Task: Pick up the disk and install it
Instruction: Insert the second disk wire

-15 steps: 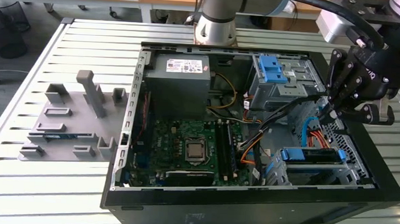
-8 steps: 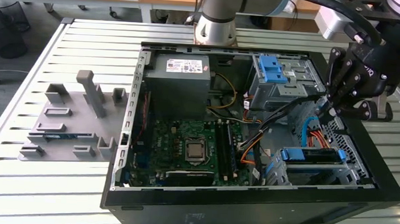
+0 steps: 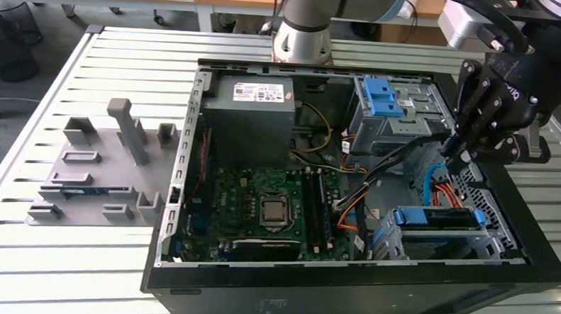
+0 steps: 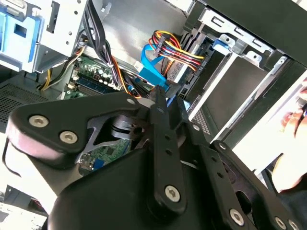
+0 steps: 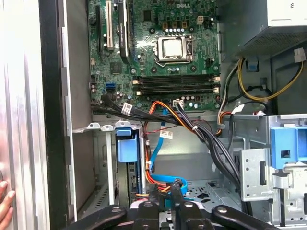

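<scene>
The black multi-link gripper hung over the open black computer case, fingertips pressed together, pinching nothing visible; the silver disk in blue plastic rails sat in its bay below; approaching well likely meant skirting the bundled cables.

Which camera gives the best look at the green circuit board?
The first wrist view: the green circuit board faces the camera, nearly whole. The exterior view shows it slanted inside the case; the second wrist view catches small patches.
</scene>
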Available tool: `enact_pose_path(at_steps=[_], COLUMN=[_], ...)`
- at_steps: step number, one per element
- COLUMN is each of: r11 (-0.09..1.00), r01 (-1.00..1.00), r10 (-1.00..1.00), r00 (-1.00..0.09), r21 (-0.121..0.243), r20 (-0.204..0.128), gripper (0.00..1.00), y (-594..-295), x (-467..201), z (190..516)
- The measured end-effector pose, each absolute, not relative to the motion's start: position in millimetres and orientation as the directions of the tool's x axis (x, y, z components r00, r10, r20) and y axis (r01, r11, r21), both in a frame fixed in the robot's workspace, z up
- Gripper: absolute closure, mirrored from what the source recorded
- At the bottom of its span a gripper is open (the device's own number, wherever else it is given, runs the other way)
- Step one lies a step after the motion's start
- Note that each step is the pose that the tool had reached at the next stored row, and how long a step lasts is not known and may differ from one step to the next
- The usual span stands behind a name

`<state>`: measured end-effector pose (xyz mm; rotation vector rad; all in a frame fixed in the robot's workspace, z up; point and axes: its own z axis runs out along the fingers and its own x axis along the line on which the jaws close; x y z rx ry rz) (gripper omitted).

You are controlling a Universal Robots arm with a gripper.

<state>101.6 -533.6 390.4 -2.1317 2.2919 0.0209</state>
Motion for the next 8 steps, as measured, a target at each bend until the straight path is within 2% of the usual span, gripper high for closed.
enact_pose_path(at_steps=[1, 6, 7, 8], r11=[0.072, 0.072, 0.072, 0.072], r01=[-0.997, -0.997, -0.997, -0.997], r10=[-0.997, -0.997, -0.997, -0.997], r00=[-0.072, -0.072, -0.072, -0.072], r21=[0.002, 0.000, 0.000, 0.000], r20=[-0.013, 0.004, 0.008, 0.012], gripper=[0.75, 0.74, 0.67, 0.67], y=[-533.1, -530.1, -529.6, -529.1], x=[101.6, 101.7, 101.7, 101.7], z=[390.2, 388.0, 387.3, 386.4])
